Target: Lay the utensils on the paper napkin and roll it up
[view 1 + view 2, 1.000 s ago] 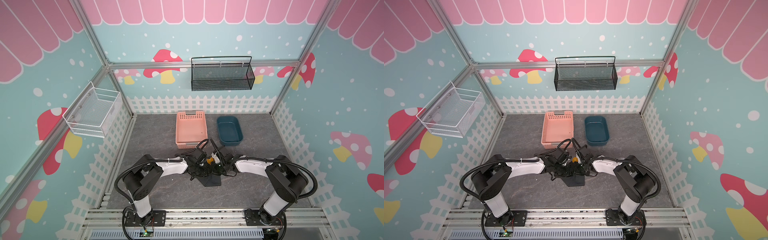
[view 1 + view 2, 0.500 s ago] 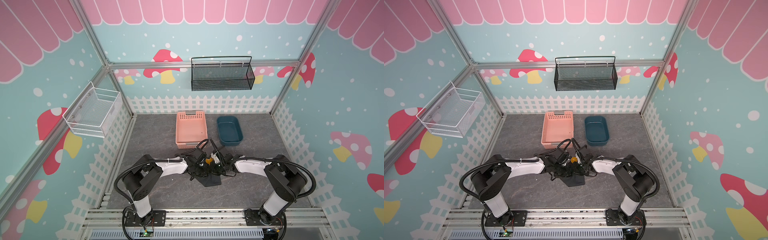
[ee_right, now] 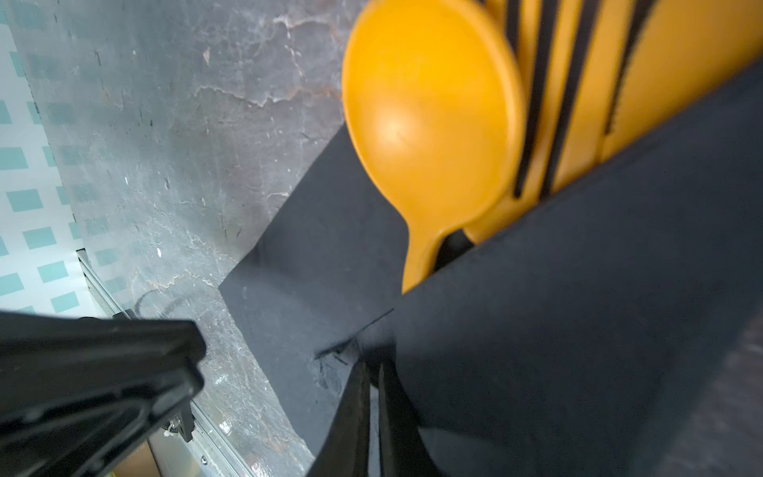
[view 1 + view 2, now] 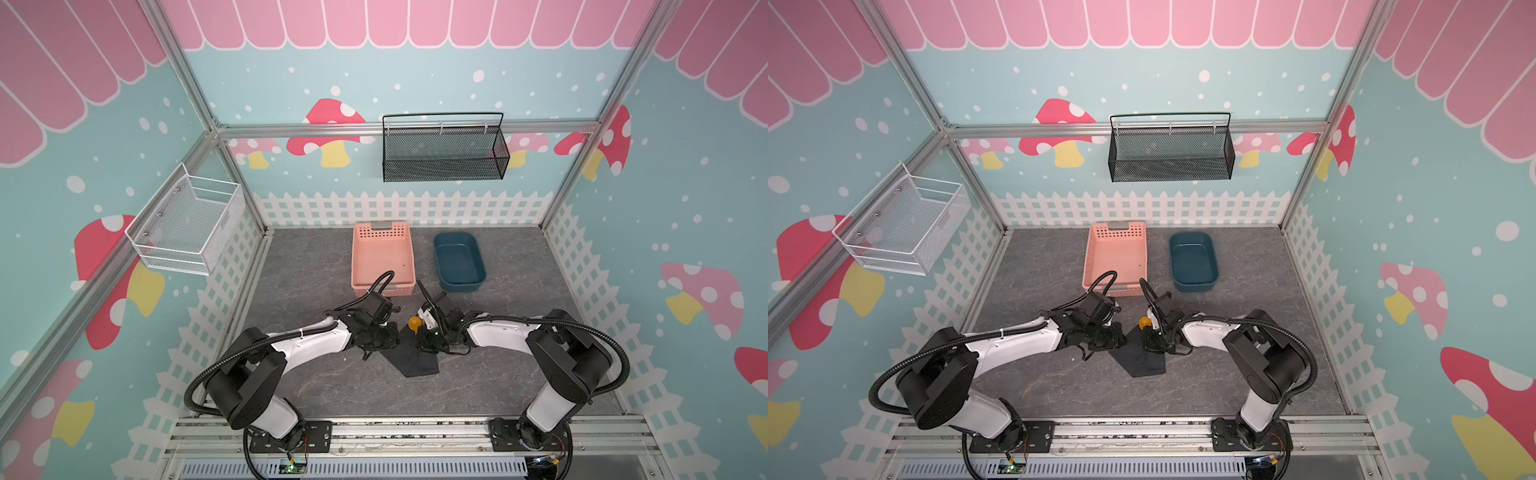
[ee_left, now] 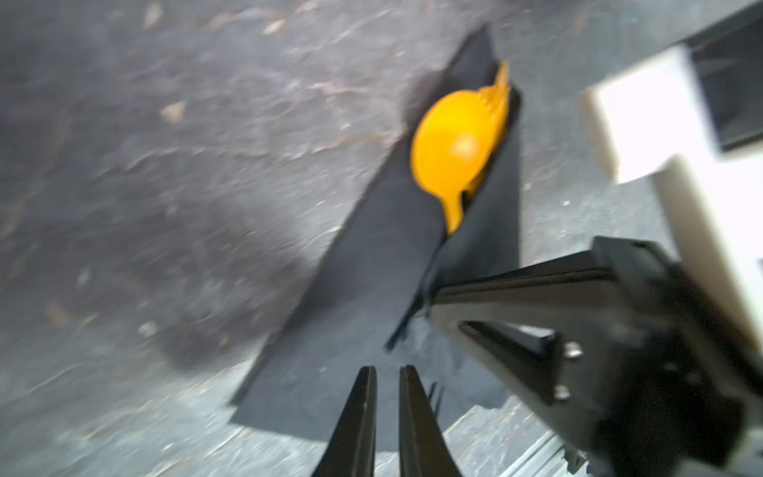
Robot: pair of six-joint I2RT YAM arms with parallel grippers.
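Observation:
The black paper napkin [image 4: 415, 361] [image 4: 1140, 359] lies on the grey floor, partly folded over the orange-yellow utensils. A spoon bowl [image 4: 414, 322] [image 5: 456, 144] [image 3: 425, 115] sticks out of the fold at the far end, with fork tines [image 3: 578, 82] beside it. The knife's serrated blade shows beside the tines. My right gripper [image 3: 371, 367] [image 4: 424, 345] is shut on the napkin's [image 3: 578, 289] folded flap and holds it lifted over the handles. My left gripper [image 5: 386, 369] [image 4: 392, 338] hovers over the flat part of the napkin [image 5: 363, 281]. Its jaws stand slightly apart with nothing between them.
A pink basket [image 4: 354, 257] and a dark blue tub [image 4: 459, 284] stand just behind the grippers. A black wire basket [image 4: 444, 153] hangs on the back wall and a white wire basket [image 4: 187, 228] on the left wall.
My left gripper's jaws have parted a little. My left arm has moved up and away to the left; my right arm and the napkin have hardly moved.

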